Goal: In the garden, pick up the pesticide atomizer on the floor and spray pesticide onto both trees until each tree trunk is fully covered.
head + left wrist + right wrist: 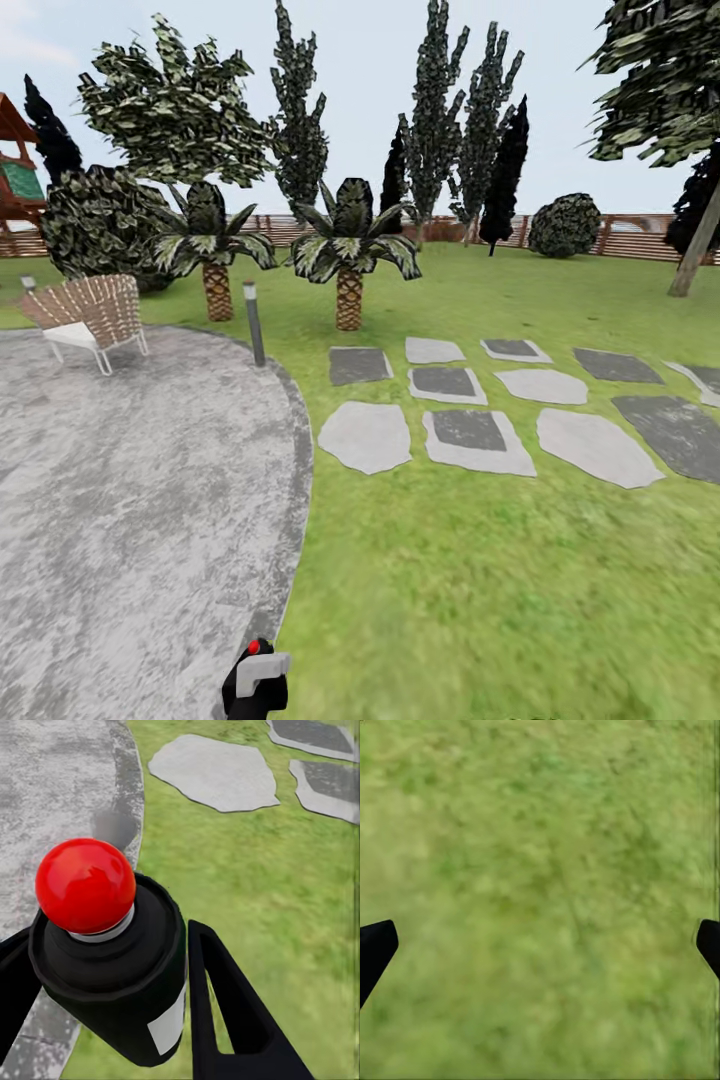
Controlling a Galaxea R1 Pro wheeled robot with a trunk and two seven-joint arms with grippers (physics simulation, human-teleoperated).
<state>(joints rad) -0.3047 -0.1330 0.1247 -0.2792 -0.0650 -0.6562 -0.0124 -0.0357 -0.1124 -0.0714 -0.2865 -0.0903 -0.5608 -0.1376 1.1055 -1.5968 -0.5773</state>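
The pesticide atomizer (pixel 112 967) is a black bottle with a whitish label and a red round cap. It stands between the fingers (pixel 232 1012) of my left gripper (pixel 112 937), which is shut on it. The head view has the atomizer (pixel 258 678) at the bottom edge, over the patio's rim. My right gripper (pixel 540 945) is open over bare grass, with its fingertips (pixel 373 945) far apart. One tree (pixel 665 70) rises at the far right on a leaning grey-brown trunk (pixel 693 250). Another spreading crown (pixel 175 105) stands at the back left, its trunk hidden.
A round grey stone patio (pixel 130 480) lies to the left, with a wicker chair (pixel 92 315) and a short lamp post (pixel 254 322) at its edge. Stepping stones (pixel 470 435) cross the lawn ahead. Two short palms (pixel 348 260), dark cypresses (pixel 435 120) and a wood fence (pixel 620 235) stand behind.
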